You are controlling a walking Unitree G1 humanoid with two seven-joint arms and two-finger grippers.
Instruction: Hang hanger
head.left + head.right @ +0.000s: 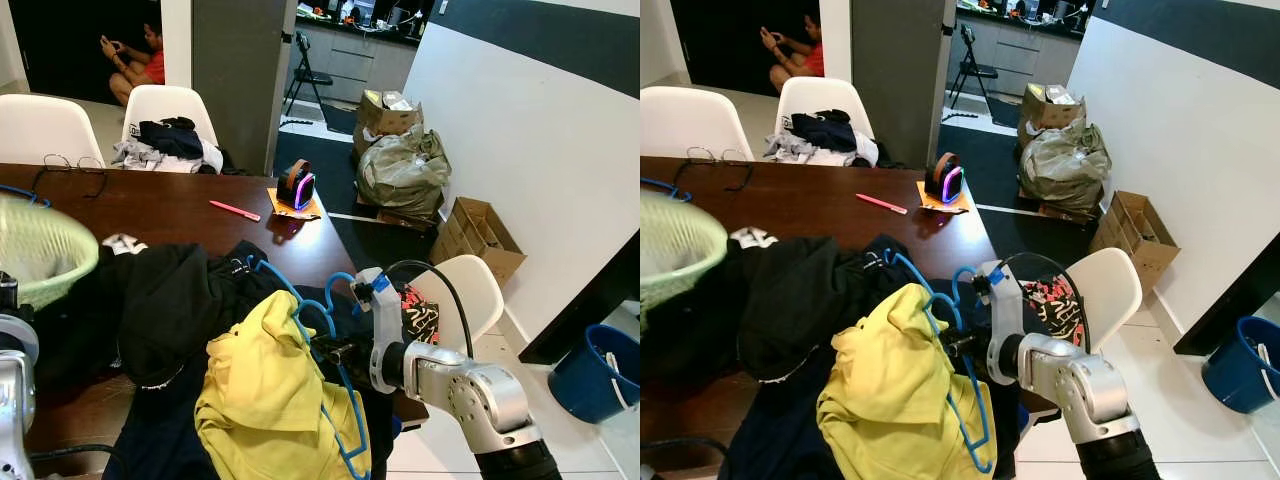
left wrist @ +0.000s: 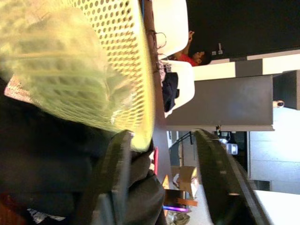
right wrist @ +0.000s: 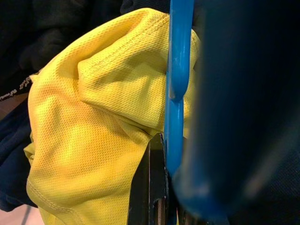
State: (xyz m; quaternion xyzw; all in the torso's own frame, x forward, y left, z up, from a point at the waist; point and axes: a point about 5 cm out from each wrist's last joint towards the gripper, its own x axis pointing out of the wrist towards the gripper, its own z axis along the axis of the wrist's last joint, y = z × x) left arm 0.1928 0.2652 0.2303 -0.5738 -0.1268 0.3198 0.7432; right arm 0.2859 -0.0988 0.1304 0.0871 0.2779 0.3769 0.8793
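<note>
A blue plastic hanger (image 1: 305,315) lies over the heap of clothes at the near right of the brown table (image 1: 180,210), partly threaded into a yellow mesh shirt (image 1: 260,390). My right gripper (image 1: 325,350) reaches in from the right and is shut on the hanger's bar (image 3: 177,93); one black finger (image 3: 152,187) presses against it beside the yellow cloth. My left gripper (image 2: 163,136) stands open over dark clothing, next to a pale green perforated basket (image 2: 112,56), with nothing between its fingers (image 2: 115,178).
Black and navy garments (image 1: 150,300) cover the near table. A pink pen (image 1: 235,210) and a small glowing device (image 1: 296,186) lie farther back. A white chair (image 1: 475,290) stands by the table's right end, a blue bucket (image 1: 600,370) beyond. A person (image 1: 140,60) sits far back.
</note>
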